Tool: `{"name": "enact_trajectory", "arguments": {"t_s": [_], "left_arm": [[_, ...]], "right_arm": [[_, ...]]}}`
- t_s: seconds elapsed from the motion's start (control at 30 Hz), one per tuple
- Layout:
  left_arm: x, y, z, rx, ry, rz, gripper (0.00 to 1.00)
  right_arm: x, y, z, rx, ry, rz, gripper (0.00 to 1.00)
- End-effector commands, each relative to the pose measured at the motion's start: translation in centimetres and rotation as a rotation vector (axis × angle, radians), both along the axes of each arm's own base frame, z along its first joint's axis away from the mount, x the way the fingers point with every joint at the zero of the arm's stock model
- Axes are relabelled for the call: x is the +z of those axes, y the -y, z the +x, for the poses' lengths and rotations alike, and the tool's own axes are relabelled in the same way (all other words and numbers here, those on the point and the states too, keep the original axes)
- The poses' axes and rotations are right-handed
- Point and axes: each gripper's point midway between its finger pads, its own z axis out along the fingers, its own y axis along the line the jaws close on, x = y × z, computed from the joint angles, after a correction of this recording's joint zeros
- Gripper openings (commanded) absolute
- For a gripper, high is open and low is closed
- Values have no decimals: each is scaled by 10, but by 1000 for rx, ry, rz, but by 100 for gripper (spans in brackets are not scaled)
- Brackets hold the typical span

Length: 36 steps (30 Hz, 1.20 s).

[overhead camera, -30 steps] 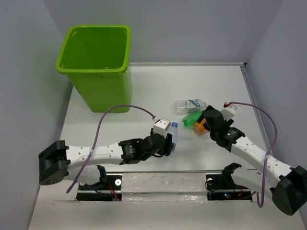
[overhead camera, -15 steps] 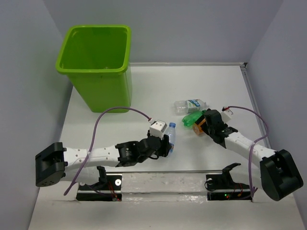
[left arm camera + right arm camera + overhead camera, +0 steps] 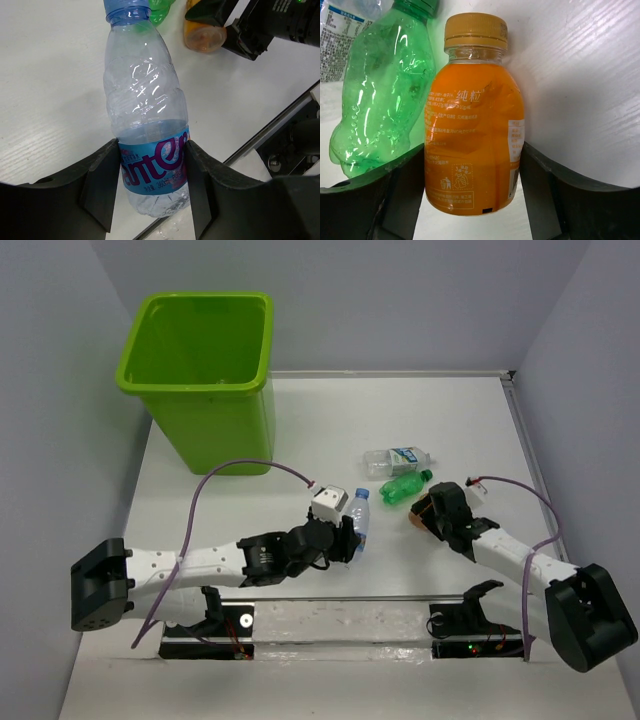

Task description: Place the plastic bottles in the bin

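Bin: the bin (image 3: 226, 430) is bright lime-green plastic, glossy, with a square mouth and a rolled rim, its walls tapering downward. It stands upright at the far left of the table (image 3: 330, 405), well apart from every bottle.
Blue-labelled bottle: the blue-labelled bottle (image 3: 147, 115) is thin clear plastic with moulded ripples across the shoulder, a blue cap and a blue wrap label with pink lettering. It sits near the middle of the table in the top view (image 3: 357, 520), cap pointing away from the arm bases.
Orange bottle: the orange bottle (image 3: 472, 130) is short and stout, with rounded shoulders, an orange body and a ribbed yellow-orange cap. It carries small printed text and a white label strip on one side. In the top view it is half hidden under the right wrist (image 3: 422, 511).
Green bottle: the green bottle (image 3: 380, 95) is translucent, dented and crinkled. It lies on its side just beside the orange one, towards the bin (image 3: 405, 487).
Clear bottle: the clear bottle (image 3: 395, 460) has a white and blue label and lies on its side just beyond the green one.
Table surface: white, matt, with a faint wood grain.
Left claw: the left claw (image 3: 151, 145) is clamped on the blue-labelled bottle, one black finger pressed to each side of the label band (image 3: 348, 538).
Right claw: the right claw (image 3: 470, 155) is closed in around the orange bottle's lower body, and both black fingers lie against its sides (image 3: 432, 514).
Lift: whether either bottle is clear of the table cannot be told.
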Motion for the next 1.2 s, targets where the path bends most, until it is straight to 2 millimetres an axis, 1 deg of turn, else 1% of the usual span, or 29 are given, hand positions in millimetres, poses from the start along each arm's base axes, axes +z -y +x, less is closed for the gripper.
{"name": "enact_trajectory", "arguments": {"t_s": [0.0, 0.03, 0.1, 0.13, 0.17, 0.23, 0.27, 0.3, 0.37, 0.4, 0.47, 0.5, 0.53, 0.57, 0.6, 0.63, 0.67, 0.7, 0.77, 0.8, 0.83, 0.87, 0.97, 1.0, 1.03, 1.07, 1.1, 1.13, 1.17], "left_arm": [[88, 20, 18, 34, 135, -168, 48], [109, 25, 20, 35, 157, -206, 48], [138, 30, 24, 34, 200, -242, 48], [145, 31, 26, 38, 213, -244, 48], [163, 32, 29, 42, 240, -261, 48], [181, 33, 34, 52, 269, -275, 48], [204, 33, 39, 55, 305, -293, 48], [218, 34, 41, 58, 325, -302, 48], [235, 34, 47, 74, 361, -279, 48], [266, 28, 54, 98, 412, -292, 48], [289, 16, 70, 178, 471, -267, 48], [317, 5, 76, 222, 509, -293, 48], [329, -4, 85, 258, 540, -290, 47], [341, -20, 108, 315, 589, -270, 47], [364, -48, 135, 388, 618, -285, 47], [371, -43, 134, 362, 621, -291, 46], [373, -71, 169, 460, 620, -277, 45], [387, -87, 180, 488, 631, -291, 45], [385, -115, 207, 576, 625, -266, 45], [387, -146, 226, 654, 625, -260, 45], [390, -160, 233, 686, 626, -261, 45], [385, -189, 248, 752, 612, -255, 45], [374, -218, 272, 789, 583, -246, 45], [371, -240, 280, 839, 568, -233, 45], [365, -248, 285, 859, 553, -218, 46], [359, -253, 288, 876, 537, -202, 49], [350, -259, 293, 893, 522, -186, 63], [344, -265, 293, 916, 503, -174, 80], [342, -267, 292, 926, 493, -176, 87]], "right_arm": [[1, 5, -11, -23, -1, 25, 59], [2, 8, -15, -26, -5, 14, 56], [20, 11, -14, -31, 56, 24, 45], [32, 12, -15, -19, 95, 24, 40], [39, 13, -16, -15, 114, 20, 40], [51, 17, -21, 4, 130, -1, 40], [67, 18, -22, 17, 170, -1, 40], [78, 17, -21, 17, 205, 14, 40], [97, 11, -22, 72, 253, 31, 40], [111, 7, -23, 101, 306, 49, 40], [127, -6, -24, 173, 357, 94, 40], [140, -11, -23, 205, 409, 105, 39], [144, -16, -24, 235, 426, 117, 38], [151, -24, -26, 280, 440, 141, 37], [158, -30, -27, 320, 464, 152, 36], [162, -30, -26, 325, 477, 147, 36], [166, -35, -27, 354, 487, 154, 36], [174, -36, -27, 372, 509, 143, 36], [183, -41, -28, 421, 542, 139, 36], [187, -43, -29, 440, 555, 135, 36], [194, -46, -29, 466, 582, 123, 36], [200, -49, -29, 488, 595, 128, 36], [223, -65, -33, 582, 665, 161, 36], [231, -70, -30, 598, 691, 173, 36], [235, -73, -30, 616, 704, 179, 35], [240, -76, -30, 630, 717, 186, 35], [248, -81, -28, 647, 726, 198, 34], [265, -84, -28, 664, 765, 206, 34], [277, -86, -26, 669, 798, 211, 34]]}}
